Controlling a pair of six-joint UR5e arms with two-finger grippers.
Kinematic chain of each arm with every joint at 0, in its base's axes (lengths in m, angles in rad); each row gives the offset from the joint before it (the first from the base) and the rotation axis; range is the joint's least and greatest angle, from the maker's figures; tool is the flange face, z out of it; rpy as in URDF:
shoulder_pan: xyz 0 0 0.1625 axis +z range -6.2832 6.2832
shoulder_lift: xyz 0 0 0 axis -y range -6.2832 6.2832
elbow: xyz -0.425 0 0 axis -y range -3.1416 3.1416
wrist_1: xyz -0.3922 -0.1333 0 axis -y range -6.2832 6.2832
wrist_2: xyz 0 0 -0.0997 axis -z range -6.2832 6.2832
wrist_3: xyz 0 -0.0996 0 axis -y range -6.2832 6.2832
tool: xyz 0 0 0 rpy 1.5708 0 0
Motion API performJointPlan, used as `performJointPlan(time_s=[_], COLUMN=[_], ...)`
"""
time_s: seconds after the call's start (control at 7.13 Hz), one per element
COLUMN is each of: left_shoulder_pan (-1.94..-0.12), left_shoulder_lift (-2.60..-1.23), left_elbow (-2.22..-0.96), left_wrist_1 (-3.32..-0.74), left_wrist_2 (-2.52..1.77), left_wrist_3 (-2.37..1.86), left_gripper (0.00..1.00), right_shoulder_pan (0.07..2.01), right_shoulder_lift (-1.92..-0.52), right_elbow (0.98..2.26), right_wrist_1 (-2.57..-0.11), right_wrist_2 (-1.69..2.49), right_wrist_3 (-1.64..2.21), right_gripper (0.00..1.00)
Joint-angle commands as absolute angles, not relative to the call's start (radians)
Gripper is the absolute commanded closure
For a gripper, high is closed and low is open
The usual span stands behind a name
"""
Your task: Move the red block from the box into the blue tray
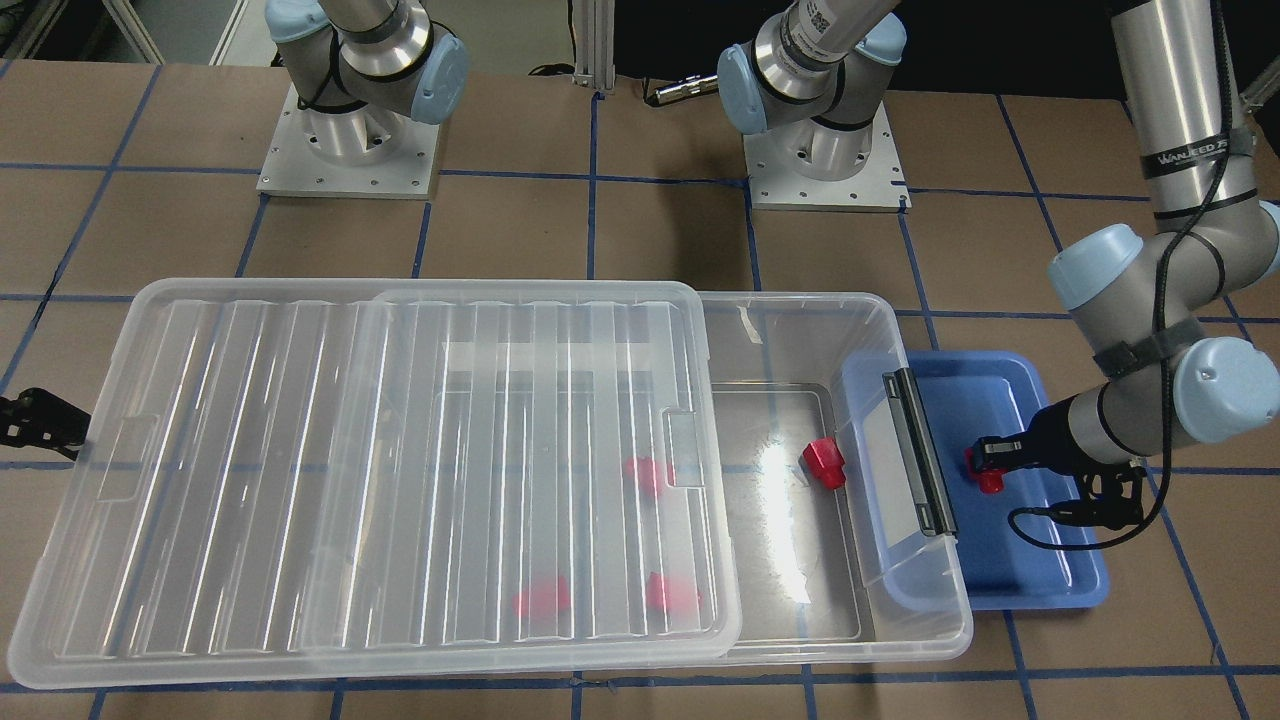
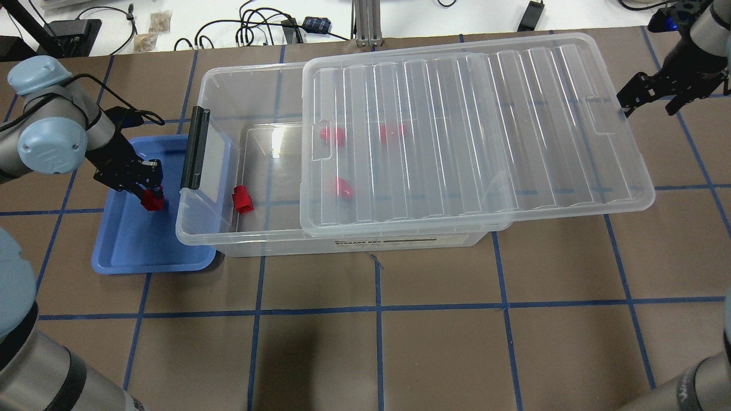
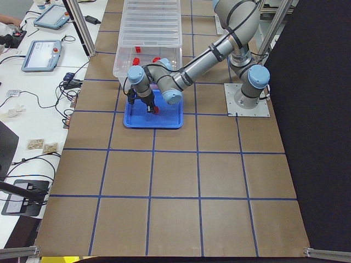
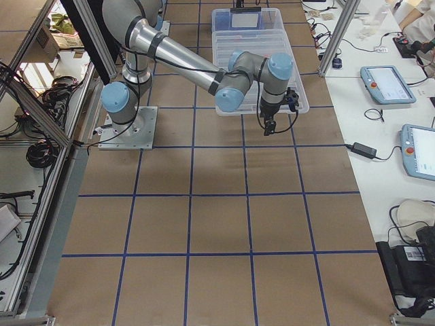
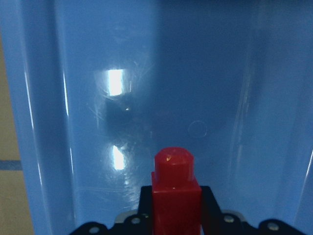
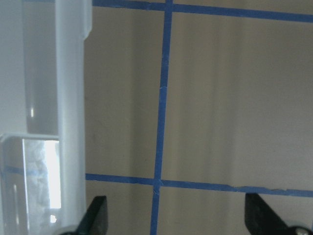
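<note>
My left gripper (image 2: 149,191) is opening to let go of a red block (image 2: 153,200), stub down, low over the blue tray (image 2: 131,245). In the left wrist view the block (image 5: 176,196) sits between the fingers above the tray floor (image 5: 195,73). The clear box (image 2: 197,231) lies beside the tray, its black latch (image 2: 194,148) at that end. One red block (image 2: 243,200) lies in the uncovered part of the box. Three more (image 2: 344,187) show through the ribbed lid (image 2: 457,142). My right gripper (image 2: 648,100) is open and empty at the lid's far end.
The lid is slid off toward my right and overhangs the box. The table is brown board with blue tape lines (image 6: 164,98). Both arm bases (image 1: 345,150) stand behind the box. Cables and a monitor lie beyond the table edge (image 2: 257,28).
</note>
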State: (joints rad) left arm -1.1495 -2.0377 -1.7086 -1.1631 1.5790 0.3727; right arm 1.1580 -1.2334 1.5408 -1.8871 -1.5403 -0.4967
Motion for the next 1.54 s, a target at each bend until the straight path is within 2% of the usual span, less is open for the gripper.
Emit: performJointPlan(time_s=[0.0, 0.28, 0.42, 0.56, 1.12, 1.4], left_shoulder_pan=[-1.149, -1.15, -1.155, -1.157, -1.19, -1.238], left_shoulder_lift=[-2.046, -2.019, -1.988, -1.944, -1.748, -1.64], left_elbow=[-1.709, -1.697, -1.686, -1.669, -1.476, -1.485], left_wrist_1=[-1.16, -1.173, -1.192, -1.24, -1.595, -1.679], left_wrist_2=[1.58, 1.588, 1.589, 1.588, 1.591, 1.595], left_wrist_3=[0.373, 0.368, 0.367, 0.365, 0.331, 0.29], left_gripper=[0.26, 0.18, 0.05, 0.0, 0.0, 0.0], right_shoulder_pan=[1.205, 1.242, 1.265, 1.288, 1.413, 1.431], right_shoulder_lift=[-1.235, -1.241, -1.243, -1.25, -1.264, -1.267], right_elbow=[1.543, 1.546, 1.546, 1.546, 1.546, 1.546], right_wrist_1=[-1.885, -1.879, -1.878, -1.878, -1.887, -1.887], right_wrist_2=[-1.532, -1.531, -1.517, -1.514, -1.517, -1.516], right_wrist_3=[-0.457, -0.419, -0.396, -0.356, -0.203, -0.178], right_gripper=[0.0, 0.0, 0.0, 0.0, 0.0, 0.0])
